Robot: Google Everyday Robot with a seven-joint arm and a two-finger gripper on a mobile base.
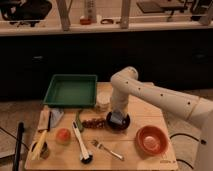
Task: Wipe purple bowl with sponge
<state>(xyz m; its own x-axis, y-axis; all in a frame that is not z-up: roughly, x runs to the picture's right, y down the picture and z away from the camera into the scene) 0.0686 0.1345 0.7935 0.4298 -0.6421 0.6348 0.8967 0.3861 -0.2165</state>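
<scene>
Gripper (117,118): at the end of the white arm (150,95), which comes in from the right and bends down at mid-table. Gripper points straight down into the purple bowl (125,121).
- How far open: cannot tell.
- A pale grey-blue patch (116,118) shows at its lower end, inside the bowl's outline. Cannot tell what it is, or whether it is pinched.
- Contact with the bowl: lower end sits at or within the rim; actual touch not resolvable.

Purple bowl: on the wooden table (150,162), near the middle and slightly right.
- Upright, mouth up.
- Round, so no long axis and no heading to record.
- Only a dark crescent of rim shows, below and right of the gripper; the rest is covered by it.

Neighbours:
- reddish cluster (94,122) just left of the bowl, nearly touching it
- orange bowl (151,140) to the front right, apart from it
- fork (107,149) in front, lying diagonally
- small pale jar (102,102) behind and left, near the arm
- green tray (71,90) at the back left corner
- blue cloth (56,116) and round orange-pink fruit (63,135) further left, well apart from the bowl
</scene>
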